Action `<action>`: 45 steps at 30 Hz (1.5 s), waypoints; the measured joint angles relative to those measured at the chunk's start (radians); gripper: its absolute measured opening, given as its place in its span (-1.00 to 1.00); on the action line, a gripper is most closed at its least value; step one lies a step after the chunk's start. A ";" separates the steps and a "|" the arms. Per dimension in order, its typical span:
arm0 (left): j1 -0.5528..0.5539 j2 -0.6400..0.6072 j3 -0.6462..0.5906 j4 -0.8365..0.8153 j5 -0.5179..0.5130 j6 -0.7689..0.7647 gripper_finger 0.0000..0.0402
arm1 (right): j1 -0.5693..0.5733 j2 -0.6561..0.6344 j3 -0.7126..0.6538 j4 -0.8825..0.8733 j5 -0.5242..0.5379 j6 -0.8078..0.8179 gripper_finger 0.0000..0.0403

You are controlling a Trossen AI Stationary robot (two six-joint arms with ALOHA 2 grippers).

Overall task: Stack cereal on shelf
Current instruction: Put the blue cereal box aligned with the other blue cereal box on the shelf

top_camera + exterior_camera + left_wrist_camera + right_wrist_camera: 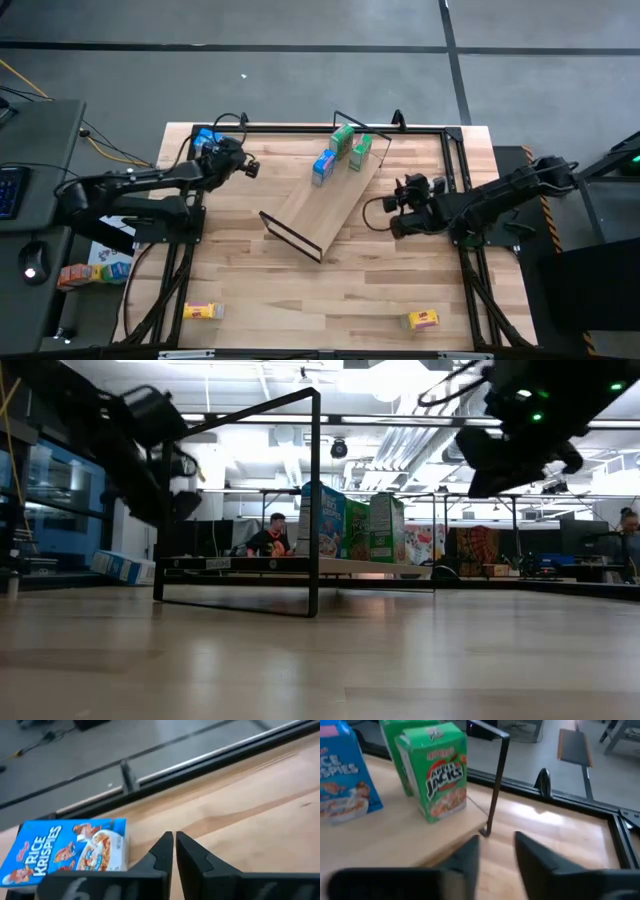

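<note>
Three small cardboard cereal boxes, two green (343,138) and one blue (323,168), are stood upright at the far end of the long light-wood shelf board (325,205). The left gripper (174,851) is closed and empty beside the flat blue box (67,851) at the tabletop's far left corner; reopening is judged necessary before pickup. The right gripper (496,851) is held narrowly parted, empty, near the shelf's right edge, with two yellow boxes (423,319) left along the near edge.

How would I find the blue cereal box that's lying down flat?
Start at the wooden table and go to its far left corner. The flat blue box lies there beside the left arm's shut fingers. Unlike the blue box standing on the shelf, it lies face up, off the shelf.
</note>
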 joint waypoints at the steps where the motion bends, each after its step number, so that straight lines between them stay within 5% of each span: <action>1: 0.012 0.019 0.000 0.005 -0.008 -0.002 -0.93 | -0.021 0.000 0.000 0.036 0.000 -0.037 -0.57; 4: 0.038 0.053 0.000 0.028 -0.056 -0.004 -0.98 | -0.086 0.000 0.000 0.136 -0.025 -0.167 -0.92; 14: 0.081 0.130 0.000 0.008 -0.074 -0.054 -1.00 | -0.197 0.000 0.001 0.409 -0.110 -0.453 -0.98; 32: 0.148 0.302 0.000 0.050 -0.100 -0.055 -1.00 | -0.197 0.000 0.001 0.424 -0.135 -0.476 -1.00; 39: 0.074 0.302 -0.003 -0.039 0.073 -0.056 -1.00 | -0.197 0.000 0.001 0.424 -0.142 -0.476 -1.00; 45: -0.026 0.302 -0.033 -0.048 0.032 -0.119 -1.00 | -0.197 0.000 0.001 0.424 -0.142 -0.480 -1.00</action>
